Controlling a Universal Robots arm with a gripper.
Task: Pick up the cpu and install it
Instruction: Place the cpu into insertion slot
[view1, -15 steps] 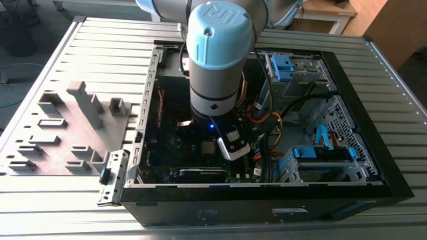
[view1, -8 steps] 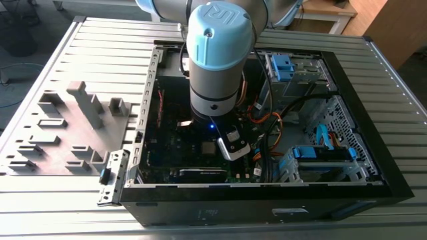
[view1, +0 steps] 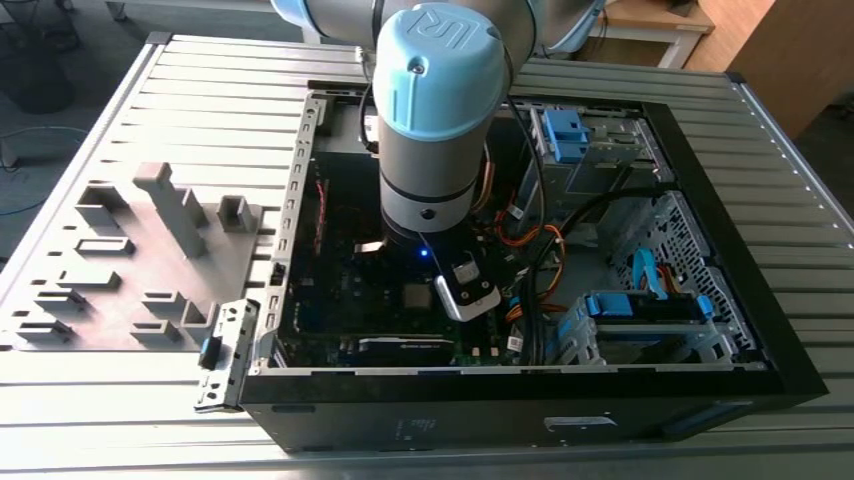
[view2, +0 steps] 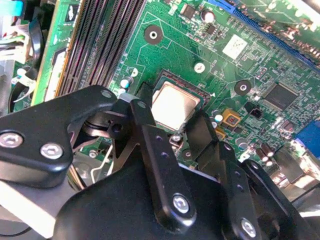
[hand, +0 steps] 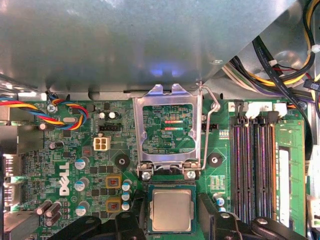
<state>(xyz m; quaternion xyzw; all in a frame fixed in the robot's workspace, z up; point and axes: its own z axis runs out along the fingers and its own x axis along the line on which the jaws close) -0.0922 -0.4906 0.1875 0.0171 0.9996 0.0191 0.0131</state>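
Observation:
The cpu (hand: 172, 210), a small square chip with a silver-grey top, lies flat in the dark socket frame on the green motherboard (hand: 75, 150); the second wrist view also shows the cpu (view2: 172, 104). My gripper (hand: 172, 222) straddles it, one black finger (hand: 134, 222) on each side, and a thin strip of socket frame shows between each finger and the chip. In the second wrist view the gripper (view2: 175, 127) hangs close over the chip. The socket's metal load plate (hand: 167, 127) stands flipped open beyond the chip. In the exterior view the arm reaches down into the open computer case (view1: 534, 385).
Memory slots (hand: 252, 165) run beside the socket, and the wire lever (hand: 207, 130) is raised. Bundled cables (hand: 280, 65) and blue drive bays (view1: 641, 305) crowd the case at the exterior view's right. A grey fixture tray (view1: 134, 260) lies outside the case at the exterior view's left.

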